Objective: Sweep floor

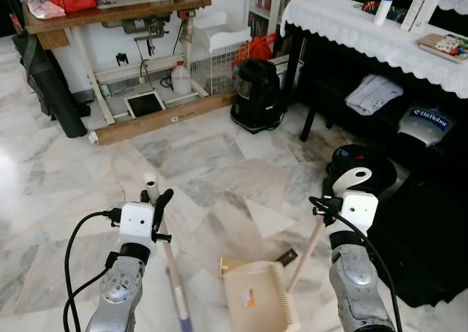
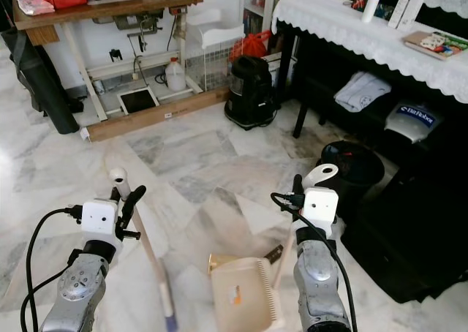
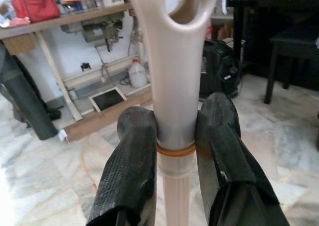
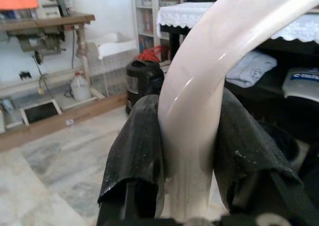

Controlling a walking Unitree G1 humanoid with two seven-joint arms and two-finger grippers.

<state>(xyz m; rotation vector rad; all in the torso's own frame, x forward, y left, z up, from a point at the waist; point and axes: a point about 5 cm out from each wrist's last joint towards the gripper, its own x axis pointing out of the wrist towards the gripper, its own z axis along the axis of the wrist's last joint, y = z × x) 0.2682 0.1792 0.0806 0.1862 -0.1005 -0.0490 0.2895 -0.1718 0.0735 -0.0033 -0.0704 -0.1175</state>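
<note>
My left gripper (image 3: 175, 151) is clamped on the top of the broom handle (image 1: 167, 255), both black fingers (image 3: 130, 171) pressed against the pale plastic grip just below its hanging loop. The handle slants down and toward me across the marble floor (image 1: 212, 164); the brush end is cut off at the bottom edge of the head views.

My right gripper (image 4: 192, 151) holds the dustpan handle (image 1: 311, 244), fingers (image 4: 137, 156) closed tight on either side of its curved white top. That handle runs down and to my left to the dustpan (image 1: 257, 297), a beige tray with a comb edge along its right side, sitting flat on the floor between my two arms. A small dark scrap (image 1: 287, 257) lies on the floor just beyond the pan, near its far right corner.

Ahead of me, well apart from the tools, stands a black vacuum cleaner (image 1: 256, 94) next to a wooden table (image 1: 117, 14) with a sewing machine under its top. To my right is a table draped in a white lace cloth (image 1: 358, 28), with a black bin (image 1: 362, 167) on the floor near it.
</note>
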